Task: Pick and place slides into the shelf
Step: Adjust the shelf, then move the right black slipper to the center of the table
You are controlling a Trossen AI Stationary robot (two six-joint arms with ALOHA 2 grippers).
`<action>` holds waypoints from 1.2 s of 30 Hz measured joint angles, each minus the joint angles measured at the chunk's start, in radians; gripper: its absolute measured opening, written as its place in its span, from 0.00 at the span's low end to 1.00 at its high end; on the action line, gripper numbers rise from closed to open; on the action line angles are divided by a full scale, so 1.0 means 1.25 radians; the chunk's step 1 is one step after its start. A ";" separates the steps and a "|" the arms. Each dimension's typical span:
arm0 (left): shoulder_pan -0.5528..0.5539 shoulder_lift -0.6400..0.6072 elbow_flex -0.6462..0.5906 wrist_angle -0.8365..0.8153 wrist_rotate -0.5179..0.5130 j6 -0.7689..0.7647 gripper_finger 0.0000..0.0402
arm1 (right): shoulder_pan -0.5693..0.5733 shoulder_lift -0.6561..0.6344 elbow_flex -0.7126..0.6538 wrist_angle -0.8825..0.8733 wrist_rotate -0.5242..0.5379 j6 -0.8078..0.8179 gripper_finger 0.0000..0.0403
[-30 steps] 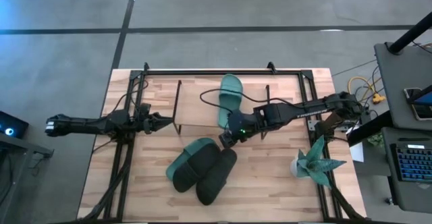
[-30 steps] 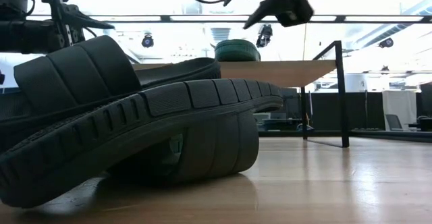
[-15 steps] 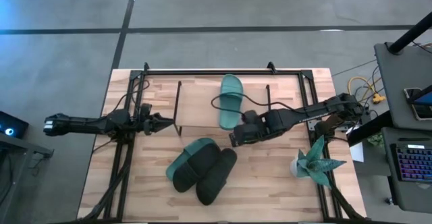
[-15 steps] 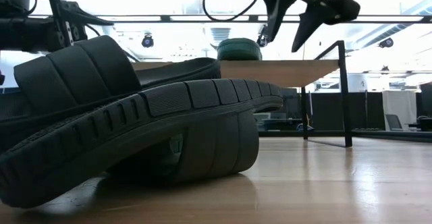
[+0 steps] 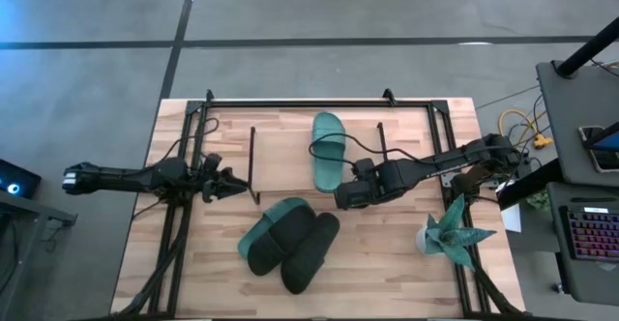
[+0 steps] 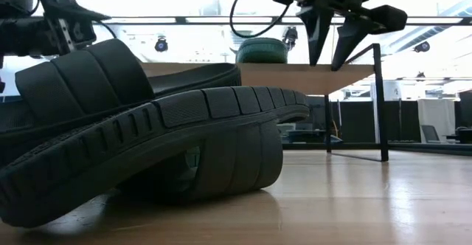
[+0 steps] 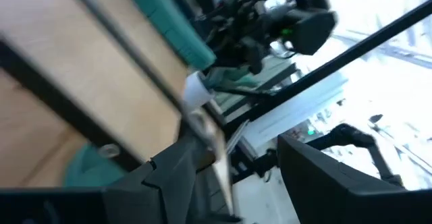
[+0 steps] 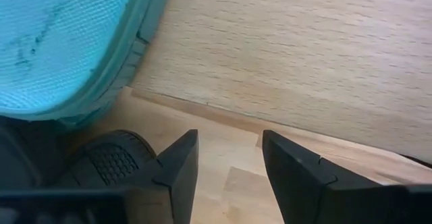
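Landmark is the small low shelf (image 5: 314,157) with a thin black metal frame and light wooden top board, sitting at the far middle of the pale wood counter (image 5: 387,263).

Open room: bare counter to the shelf's right out to the green spiky plant (image 5: 453,230), and a bare strip along the near edge. The large black frame (image 5: 309,102) runs close behind the shelf.

One teal-green rubber slide sandal (image 5: 328,151) lies on the shelf's top board, toe toward the far side. In front of the shelf lies a pile – second teal-green slide (image 5: 279,215) under two black rubber slides (image 5: 295,244), all touching and overlapping. In the low view the black slides (image 6: 147,134) fill the foreground, one sole tipped up against the other.

Right gripper (image 5: 350,195) hovers just off the shelf's near-right corner, above the counter, fingers (image 8: 177,163) spread apart with nothing between them; right wrist view shows the teal slide and a black one just ahead.

Left gripper (image 5: 232,182) sits level at the shelf's left end, fingers (image 7: 172,166) open – holding nothing.

Versus a second ago: right gripper has moved right and back from the pile toward the shelf corner; the shelf and the teal slide on it shifted slightly left; left gripper edged toward the near side.
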 joint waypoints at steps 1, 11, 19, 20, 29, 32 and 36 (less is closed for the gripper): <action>0.000 0.000 0.000 -0.019 -0.002 -0.002 0.48 | 0.000 0.000 -0.001 0.000 0.000 0.000 0.39; 0.001 0.016 0.000 -0.045 -0.069 0.020 0.48 | -0.003 0.000 -0.003 -0.051 0.064 0.027 0.39; 0.001 0.048 0.000 -0.051 -0.067 0.038 0.48 | -0.018 0.000 -0.007 -0.048 0.074 0.022 0.39; 0.001 0.048 0.000 -0.051 -0.062 0.038 0.48 | -0.018 0.000 -0.002 -0.042 0.056 0.010 0.39; 0.000 -0.003 0.034 -0.050 0.124 0.042 0.48 | 0.056 0.000 0.071 0.104 -0.122 -0.192 0.39; 0.000 -0.017 0.058 -0.051 0.190 0.039 0.48 | 0.076 0.000 0.075 0.215 -0.128 -0.204 0.39; 0.000 -0.020 0.087 -0.071 0.231 0.039 0.48 | 0.077 0.009 0.072 0.300 -0.127 -0.183 0.39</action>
